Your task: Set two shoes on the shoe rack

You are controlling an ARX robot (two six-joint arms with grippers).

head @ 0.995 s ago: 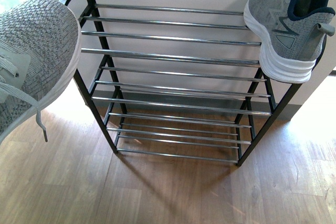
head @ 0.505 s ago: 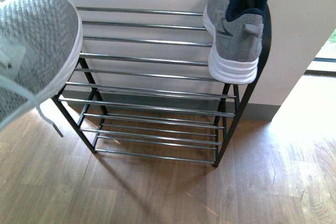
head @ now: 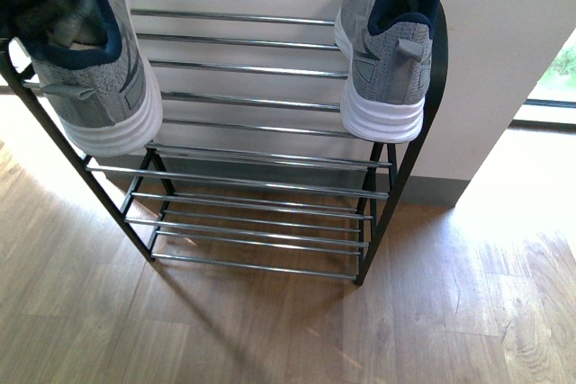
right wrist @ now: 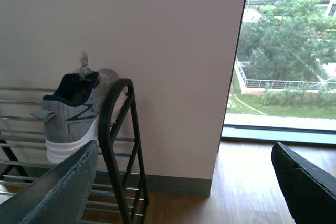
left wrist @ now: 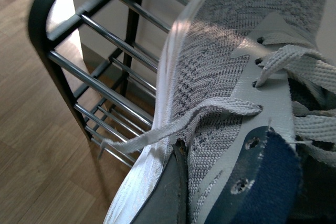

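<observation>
The shoe rack [head: 261, 96] stands against the wall, black frame with silver rods. One grey sneaker [head: 385, 51] rests on the right end of its top shelf, heel towards me. My left gripper [left wrist: 205, 182] is shut on the side wall of the second grey sneaker [head: 85, 51] and holds it at the left end of the top shelf, heel towards me; I cannot tell whether its sole touches the rods. One dark finger [left wrist: 167, 192] presses the outer side. My right gripper [right wrist: 178, 182] is open and empty, right of the rack [right wrist: 118, 129]. The pale blue sandals are out of view.
A white wall [head: 504, 33] with a grey skirting board stands behind the rack. Wooden floor [head: 270, 330] lies in front. A floor-level window [right wrist: 283, 51] is to the right of the wall. The lower rack shelves [head: 261, 222] hold nothing.
The held sneaker has swung from toe-forward at the far left to heel towards me at the left end of the top shelf. The rack has shifted left in view.
</observation>
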